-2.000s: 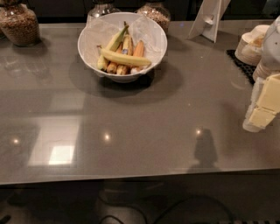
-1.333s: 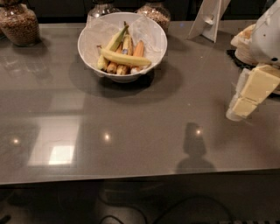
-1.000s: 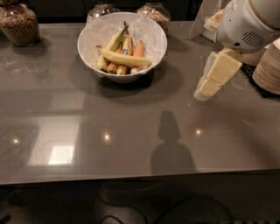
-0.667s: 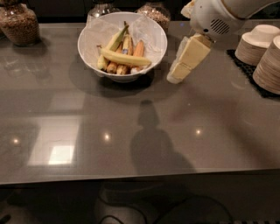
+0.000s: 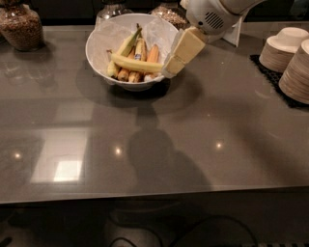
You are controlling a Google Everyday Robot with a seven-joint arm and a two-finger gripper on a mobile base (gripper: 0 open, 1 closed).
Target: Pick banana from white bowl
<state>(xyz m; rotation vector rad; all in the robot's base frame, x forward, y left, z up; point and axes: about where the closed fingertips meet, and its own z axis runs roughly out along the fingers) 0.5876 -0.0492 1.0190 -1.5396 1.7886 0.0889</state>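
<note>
The white bowl (image 5: 104, 39) stands at the back of the grey counter, left of centre, with a thin whitish liner. The banana (image 5: 135, 63) lies across the pile of fruit in it, long and pale yellow. A greenish-yellow banana (image 5: 126, 44) and several shorter orange-brown pieces (image 5: 152, 53) lie behind it. My gripper (image 5: 173, 66), with cream-coloured fingers, comes down from the upper right and hangs at the bowl's right rim, its tip close to the banana's right end.
Stacks of small cream cups (image 5: 282, 48) stand on a black mat at the right edge. A jar of brown contents (image 5: 20, 26) stands at the back left, and two more jars (image 5: 168, 13) behind the bowl. A white stand (image 5: 237, 34) is behind the arm.
My arm has swung from the right edge of the counter leftward and back, and the gripper now hangs at the bowl's right rim. The fruit has not moved.
</note>
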